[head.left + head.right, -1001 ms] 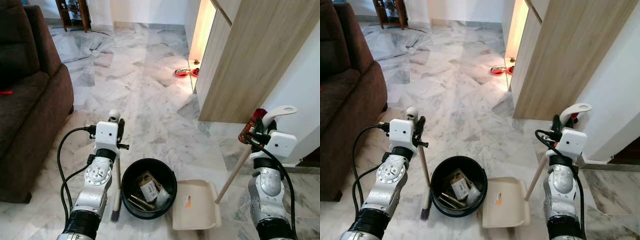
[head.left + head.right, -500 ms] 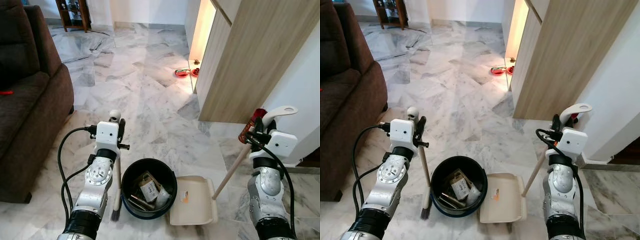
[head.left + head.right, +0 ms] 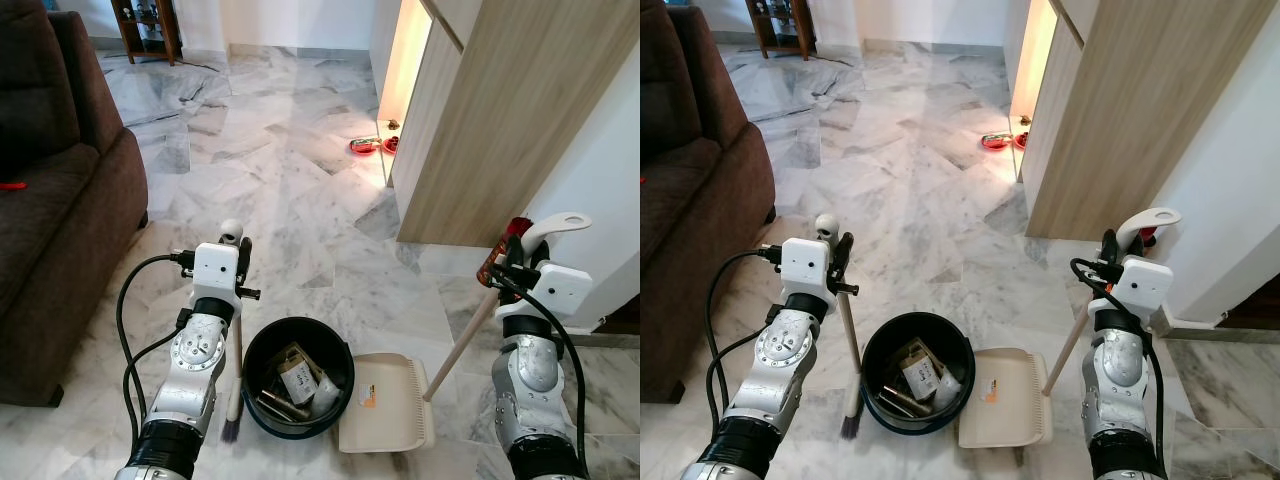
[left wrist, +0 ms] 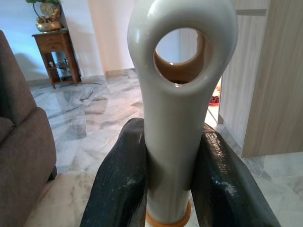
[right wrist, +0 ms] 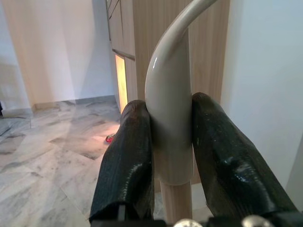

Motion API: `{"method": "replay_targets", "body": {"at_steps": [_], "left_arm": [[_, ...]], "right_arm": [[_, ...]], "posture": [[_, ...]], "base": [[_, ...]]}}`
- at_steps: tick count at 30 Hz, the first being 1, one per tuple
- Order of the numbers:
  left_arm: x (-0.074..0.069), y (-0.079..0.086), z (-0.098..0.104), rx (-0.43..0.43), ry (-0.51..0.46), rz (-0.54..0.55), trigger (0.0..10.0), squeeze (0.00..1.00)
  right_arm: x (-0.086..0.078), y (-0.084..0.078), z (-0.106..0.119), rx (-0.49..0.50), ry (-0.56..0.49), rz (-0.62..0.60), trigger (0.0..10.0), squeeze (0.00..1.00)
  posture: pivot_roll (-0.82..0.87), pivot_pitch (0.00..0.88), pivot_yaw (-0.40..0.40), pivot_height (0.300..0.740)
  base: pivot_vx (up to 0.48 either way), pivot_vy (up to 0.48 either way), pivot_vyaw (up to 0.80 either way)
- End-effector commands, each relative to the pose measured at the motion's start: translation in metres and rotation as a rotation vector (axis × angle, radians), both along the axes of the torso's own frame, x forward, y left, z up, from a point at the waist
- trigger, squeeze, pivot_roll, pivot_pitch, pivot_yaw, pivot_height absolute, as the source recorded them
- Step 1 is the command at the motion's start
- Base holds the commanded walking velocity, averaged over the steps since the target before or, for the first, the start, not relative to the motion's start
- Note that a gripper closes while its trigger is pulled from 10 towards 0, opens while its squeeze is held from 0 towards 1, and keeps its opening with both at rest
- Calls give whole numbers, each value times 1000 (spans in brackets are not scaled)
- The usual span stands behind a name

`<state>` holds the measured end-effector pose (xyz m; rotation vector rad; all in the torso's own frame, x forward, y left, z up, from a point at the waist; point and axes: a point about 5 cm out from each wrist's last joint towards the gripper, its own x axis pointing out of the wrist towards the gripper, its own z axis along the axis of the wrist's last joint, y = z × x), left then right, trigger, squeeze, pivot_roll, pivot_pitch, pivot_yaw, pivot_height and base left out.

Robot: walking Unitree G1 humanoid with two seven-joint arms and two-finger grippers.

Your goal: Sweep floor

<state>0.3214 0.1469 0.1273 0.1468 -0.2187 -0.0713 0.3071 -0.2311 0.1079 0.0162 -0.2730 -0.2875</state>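
My left gripper (image 3: 233,243) is shut on the pale looped handle top of a broom (image 4: 182,90). The broom's wooden stick runs down to dark bristles (image 3: 230,430) on the marble floor, left of a black bucket (image 3: 262,350) holding scraps of rubbish. My right gripper (image 3: 510,255) is shut on the curved cream handle end (image 5: 170,94) of a long-handled dustpan. Its cream pan (image 3: 385,402) lies flat on the floor, touching the bucket's right side.
A brown sofa (image 3: 60,200) stands close on the left. A wooden cabinet (image 3: 500,120) and a white wall (image 3: 600,170) close the right side. Red bowls (image 3: 363,146) lie by the cabinet's lit gap. Marble floor (image 3: 270,170) stretches ahead toward a small wooden table (image 3: 150,25).
The dustpan has slid very slightly left across the floor beside the bucket, and its handle stands about as steep as before. The left arm and broom have not moved.
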Motion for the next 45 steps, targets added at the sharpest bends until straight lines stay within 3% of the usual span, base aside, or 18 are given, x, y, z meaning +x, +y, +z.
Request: {"method": "replay_targets", "body": {"at_steps": [1,45], "left_arm": [[2,-6,14,3,-69,-28,10000,0],[2,-4,15,-2,-70,-2,10000,0]], "right_arm": [[1,0,7,6,-46,-1,10000,0],[8,2,10,13,-42,34,10000,0]], "posture": [[101,24,-52,740],[104,83,-68,740]], "base": [[-266,0,0],[-283,0,0]]}}
